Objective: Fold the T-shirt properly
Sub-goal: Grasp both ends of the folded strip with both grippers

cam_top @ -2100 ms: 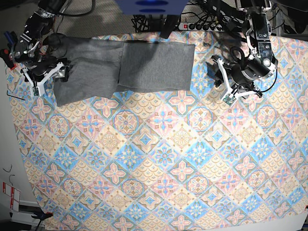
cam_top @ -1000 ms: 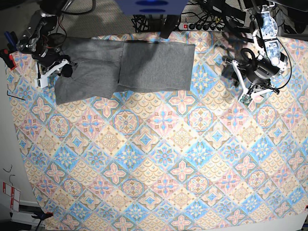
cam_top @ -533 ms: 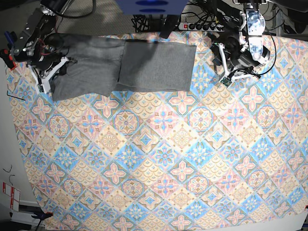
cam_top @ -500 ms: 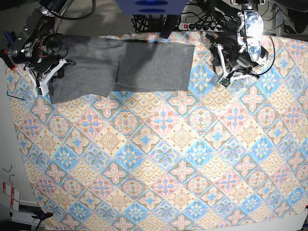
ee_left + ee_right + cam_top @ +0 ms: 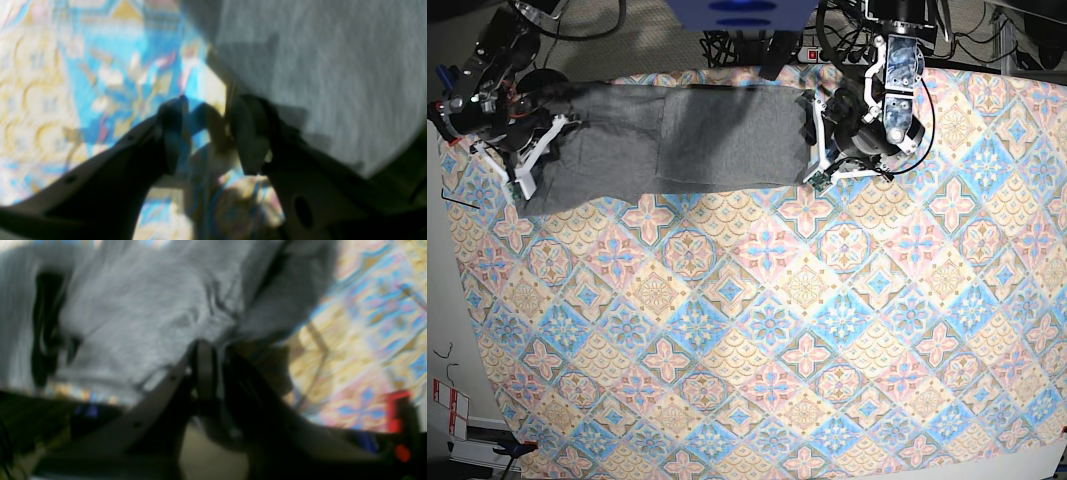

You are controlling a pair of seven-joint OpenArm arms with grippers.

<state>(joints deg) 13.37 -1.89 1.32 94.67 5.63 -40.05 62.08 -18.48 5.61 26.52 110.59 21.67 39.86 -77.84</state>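
- Grey T-shirt (image 5: 677,135) spread flat as a long band along the 12 o'clock edge of the bench, on a patterned pastel tablecloth (image 5: 767,330); a fold line crossing it near the middle, the half toward 9 o'clock slightly darker and ending in a slanted edge.
- No print, label or readable writing to be made out on the T-shirt in any view; both wrist views blurred.
- Right gripper (image 5: 512,165) at the 9 o'clock end of the T-shirt, over its slanted edge. In the right wrist view (image 5: 213,373), jaws pressed nearly together with grey cloth bunched and wrinkled right at the tips: pinched on the T-shirt (image 5: 140,323).
- Left gripper (image 5: 819,165) at the 3 o'clock end of the T-shirt, touching its end edge. In the left wrist view (image 5: 206,133), jaws partly apart with a narrow gap; tablecloth (image 5: 66,83) seen through the gap, the T-shirt (image 5: 333,66) edge just beside the finger toward 9 o'clock. Nothing visibly clamped between them.
- Black power strip (image 5: 852,55) with a row of sockets beyond the 12 o'clock edge of the bench, cables around it; no lettering legible.
- Small red-and-white tags (image 5: 447,400) on the floor at 8 o'clock, too small to read.
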